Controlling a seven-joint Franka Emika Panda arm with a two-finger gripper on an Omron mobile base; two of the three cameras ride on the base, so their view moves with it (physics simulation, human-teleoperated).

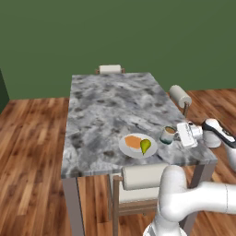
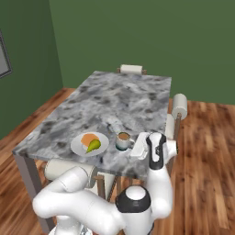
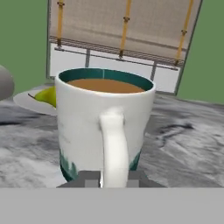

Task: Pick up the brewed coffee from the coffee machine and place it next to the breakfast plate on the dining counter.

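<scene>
Right up close, the mug (image 3: pixel 105 127) sits just beside the plate (image 1: pixel 138 145). Gripper (image 3: pixel 111 177) fingers hug its handle (squeezing? can't tell). Pulling away roughly could spill coffee.

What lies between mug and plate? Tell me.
Only a narrow strip of bare counter separates the mug and plate, seen in the left base view.

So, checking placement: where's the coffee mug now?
The white, teal-banded coffee mug stands on the marbled stone counter, just right of the round white breakfast plate.
</scene>
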